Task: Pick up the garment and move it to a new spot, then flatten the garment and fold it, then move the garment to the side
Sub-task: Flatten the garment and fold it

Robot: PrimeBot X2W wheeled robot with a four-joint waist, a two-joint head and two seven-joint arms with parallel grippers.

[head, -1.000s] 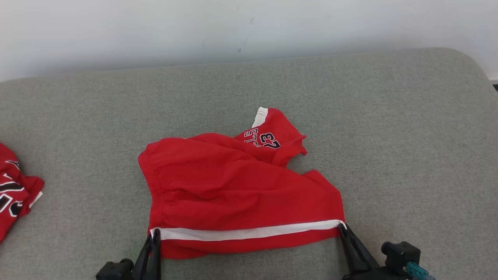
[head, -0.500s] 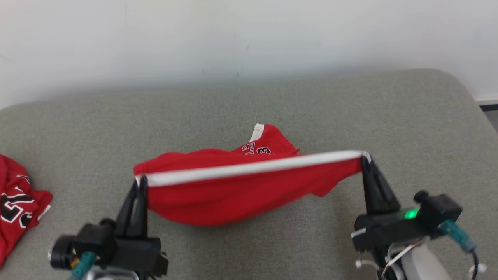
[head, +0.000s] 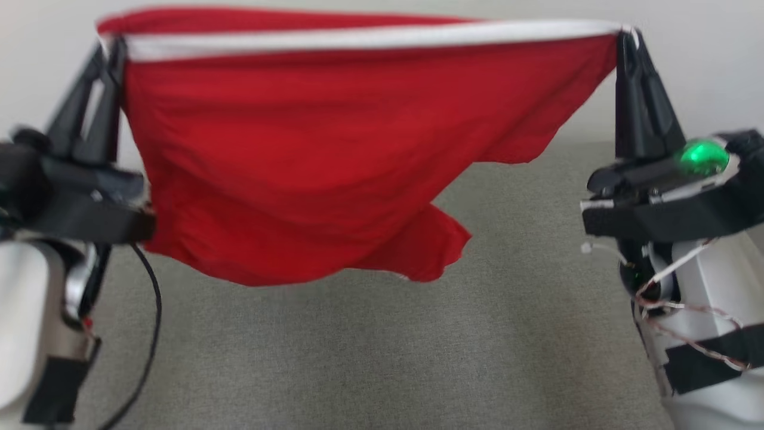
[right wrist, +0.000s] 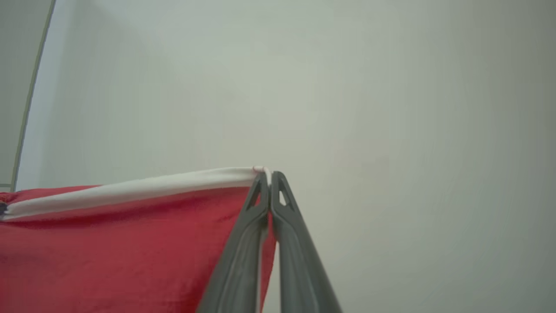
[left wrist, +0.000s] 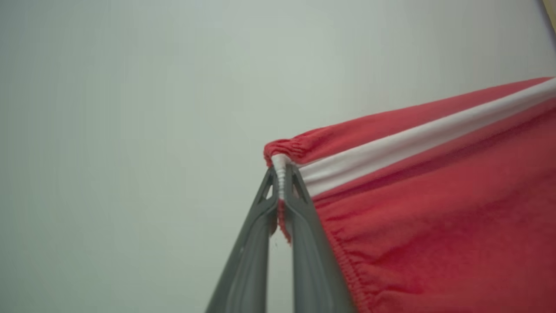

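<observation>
Red shorts (head: 310, 179), held up in the air and stretched wide between two grippers. Along the top edge, a white stripe (head: 370, 37), drawn nearly straight from corner to corner, with a narrow strip of red above it. Below the stripe, plain red cloth in soft diagonal folds, sagging lowest left of centre. At lower middle, a loose flap, blurred in outline. In the left wrist view, gathered elastic stitching down the side edge, next to the fingers (left wrist: 304, 226).

Clamped at the left top corner by the left gripper (head: 110, 45): closed tight, tips pinching the end of the white stripe, a sliver of red edge caught between the fingers lower down. Clamped at the right top corner by the right gripper (head: 625, 36): likewise closed tight on the stripe's other end, fingertips pressed together. Both pointing upward, well apart, about level with each other. On the right wrist, a green light (head: 701, 156), lit. Beside the left forearm, a black cable (head: 152, 310) looping down.

Beneath, a grey upholstered surface (head: 358, 358); the lowest fold of the shorts appears to hang clear above it. Open grey fabric under the hanging cloth and across the near stretch between the two forearms. Behind, a pale wall (head: 692, 71), meeting the far edge of the surface at right. Plain pale wall also behind the fingertips in both wrist views.
</observation>
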